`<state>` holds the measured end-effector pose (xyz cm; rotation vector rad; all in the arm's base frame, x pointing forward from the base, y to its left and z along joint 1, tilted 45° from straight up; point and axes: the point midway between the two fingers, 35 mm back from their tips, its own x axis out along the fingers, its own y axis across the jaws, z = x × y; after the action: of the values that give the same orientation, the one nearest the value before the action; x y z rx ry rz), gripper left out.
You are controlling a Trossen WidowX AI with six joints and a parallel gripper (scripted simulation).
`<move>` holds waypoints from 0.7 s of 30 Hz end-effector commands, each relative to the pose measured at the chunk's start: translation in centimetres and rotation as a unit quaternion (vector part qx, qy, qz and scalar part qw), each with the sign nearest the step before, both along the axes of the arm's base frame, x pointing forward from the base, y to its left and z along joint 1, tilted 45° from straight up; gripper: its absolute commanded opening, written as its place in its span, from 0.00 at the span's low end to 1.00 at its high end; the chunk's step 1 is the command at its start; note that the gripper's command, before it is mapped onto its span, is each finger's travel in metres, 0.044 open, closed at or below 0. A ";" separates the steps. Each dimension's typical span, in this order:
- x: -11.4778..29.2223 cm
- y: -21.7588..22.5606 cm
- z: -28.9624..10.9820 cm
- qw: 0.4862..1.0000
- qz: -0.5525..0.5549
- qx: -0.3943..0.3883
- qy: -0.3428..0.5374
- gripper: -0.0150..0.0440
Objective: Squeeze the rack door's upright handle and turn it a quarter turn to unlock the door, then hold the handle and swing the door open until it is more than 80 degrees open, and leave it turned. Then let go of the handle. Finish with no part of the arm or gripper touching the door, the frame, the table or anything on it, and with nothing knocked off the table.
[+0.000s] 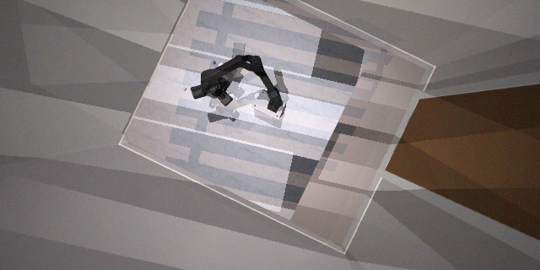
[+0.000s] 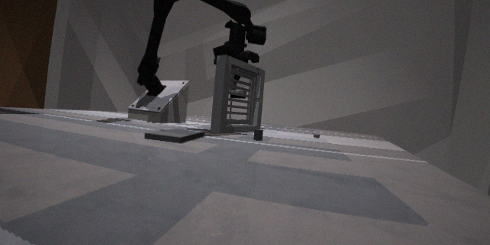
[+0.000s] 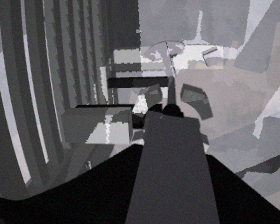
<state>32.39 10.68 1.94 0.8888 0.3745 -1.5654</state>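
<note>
"Now, where is the thing of the task?" asks the first watcher.

"The grey upright bar handle point(image 3: 168, 175) stands at the slatted grey rack door point(image 2: 239, 113) point(image 3: 11, 75)," answers the second. "The black pincer point(image 1: 218, 89) point(image 2: 234, 55) point(image 3: 171, 160) is partly closed, with a finger against each side of this handle. The door seems to sit in its grey upright frame point(image 2: 220, 96); whether the handle is already turned, she cannot tell."

"And what could go wrong?"

"If the squeeze is too weak, the fingers may slip around the bar during the turn. If the door is pulled before the quarter turn is complete, the lock may hold it, and the frame could be dragged. Later, a wide swing might push the small black cylinder point(image 1: 213, 62) point(image 2: 258, 135) across the pale bench point(image 1: 261, 177) point(image 2: 230, 176) point(image 3: 221, 95)."

"Does he find some brand or label?"

"No, he can read no writing anywhere."
</note>
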 end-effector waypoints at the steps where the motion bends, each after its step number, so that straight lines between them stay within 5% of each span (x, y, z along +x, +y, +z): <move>1: 0.0 0.0 0.0 1.000 0.000 -0.001 -0.001 0.33; 21: -0.9 -0.2 0.2 0.993 0.083 -0.005 0.081 0.27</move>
<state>32.04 10.60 2.02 0.7711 0.4899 -1.5091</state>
